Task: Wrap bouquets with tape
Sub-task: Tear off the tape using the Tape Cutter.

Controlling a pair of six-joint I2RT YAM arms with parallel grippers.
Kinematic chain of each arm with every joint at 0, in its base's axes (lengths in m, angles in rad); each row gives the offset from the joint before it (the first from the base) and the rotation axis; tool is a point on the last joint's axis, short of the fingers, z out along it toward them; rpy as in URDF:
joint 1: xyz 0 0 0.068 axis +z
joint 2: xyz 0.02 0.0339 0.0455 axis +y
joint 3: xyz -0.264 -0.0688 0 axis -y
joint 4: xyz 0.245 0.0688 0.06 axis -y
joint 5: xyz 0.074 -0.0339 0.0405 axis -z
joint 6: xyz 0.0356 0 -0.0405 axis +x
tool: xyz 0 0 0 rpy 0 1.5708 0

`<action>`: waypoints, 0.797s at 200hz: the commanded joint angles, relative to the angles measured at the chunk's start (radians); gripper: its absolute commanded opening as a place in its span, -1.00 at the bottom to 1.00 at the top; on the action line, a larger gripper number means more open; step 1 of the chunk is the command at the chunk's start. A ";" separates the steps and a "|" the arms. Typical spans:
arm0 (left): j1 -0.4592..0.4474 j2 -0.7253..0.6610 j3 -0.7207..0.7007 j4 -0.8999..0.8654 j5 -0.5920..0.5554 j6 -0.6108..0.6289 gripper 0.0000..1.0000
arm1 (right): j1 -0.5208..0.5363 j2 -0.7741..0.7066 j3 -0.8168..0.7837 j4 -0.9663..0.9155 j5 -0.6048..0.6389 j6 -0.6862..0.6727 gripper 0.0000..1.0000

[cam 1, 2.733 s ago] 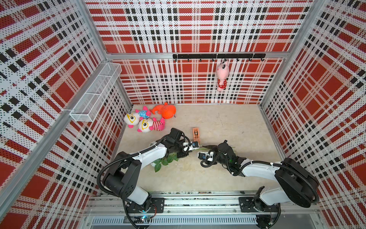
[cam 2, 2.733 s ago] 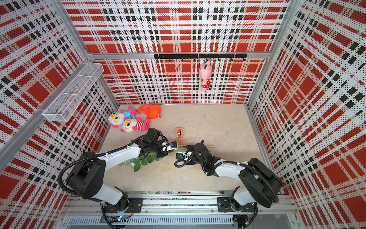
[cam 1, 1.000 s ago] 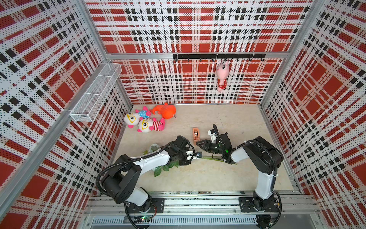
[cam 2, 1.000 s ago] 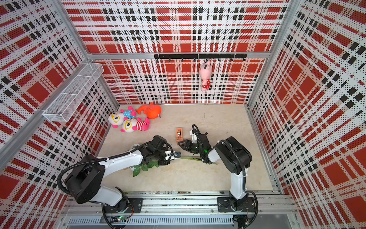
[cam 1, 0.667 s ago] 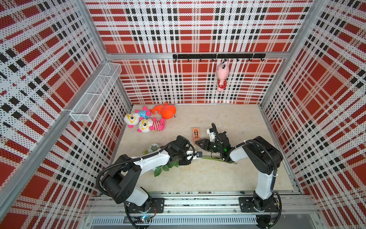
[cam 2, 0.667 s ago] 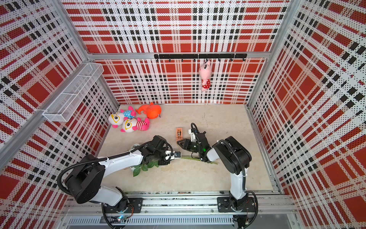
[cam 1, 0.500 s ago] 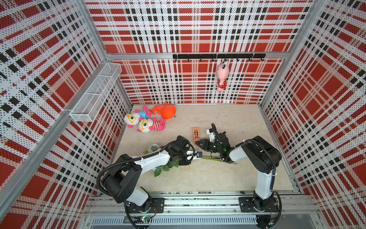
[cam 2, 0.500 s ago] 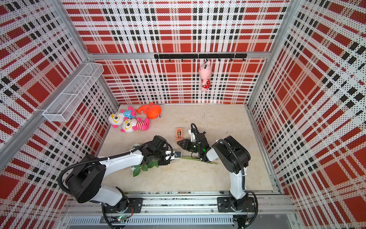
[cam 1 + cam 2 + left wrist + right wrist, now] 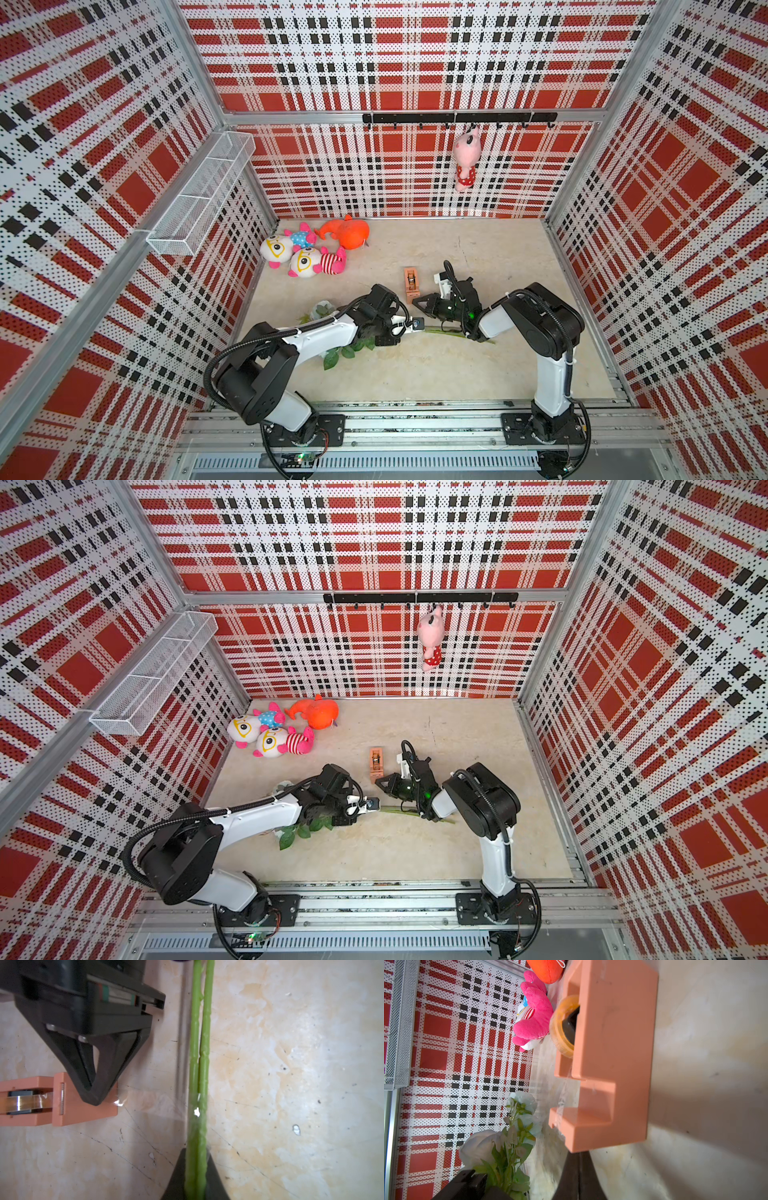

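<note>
The bouquets (image 9: 340, 352) lie on the floor as one bunch: pale roses (image 9: 479, 1147), green leaves, and long stems (image 9: 199, 1064) running to the right. My left gripper (image 9: 417, 324) (image 9: 196, 1153) is shut on the stems. The tape sits in an orange-tan dispenser (image 9: 411, 282) (image 9: 612, 1043) just behind the stems. A clear strip (image 9: 158, 1103) stretches from the dispenser to the stems. My right gripper (image 9: 413, 302) (image 9: 578, 1154) is shut, its tip touching the dispenser's near end (image 9: 83, 1113). I cannot tell whether tape is between its jaws.
Three plush toys (image 9: 307, 253) lie at the back left of the floor. A pink plush (image 9: 465, 158) hangs from the black hook rail on the back wall. A white wire basket (image 9: 199, 195) is fixed to the left wall. Plaid walls enclose three sides.
My right gripper swung up from beside the stems to the dispenser's near end, and its jaws closed over the last second. The left gripper kept hold of the stems and moved slightly down and toward the front with them.
</note>
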 commanded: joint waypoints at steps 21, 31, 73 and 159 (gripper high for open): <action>-0.001 -0.012 -0.017 0.055 -0.023 -0.005 -1.00 | 0.008 0.037 -0.005 -0.034 0.024 0.021 -1.00; -0.002 -0.017 -0.021 0.065 -0.032 -0.010 -1.00 | 0.008 0.038 -0.007 -0.043 0.022 0.017 -1.00; -0.007 -0.048 -0.050 0.111 -0.062 -0.021 -1.00 | 0.009 0.029 -0.011 -0.108 0.048 -0.005 -1.00; -0.010 -0.072 -0.075 0.167 -0.082 -0.030 -1.00 | 0.023 0.041 -0.026 -0.120 0.069 0.003 -1.00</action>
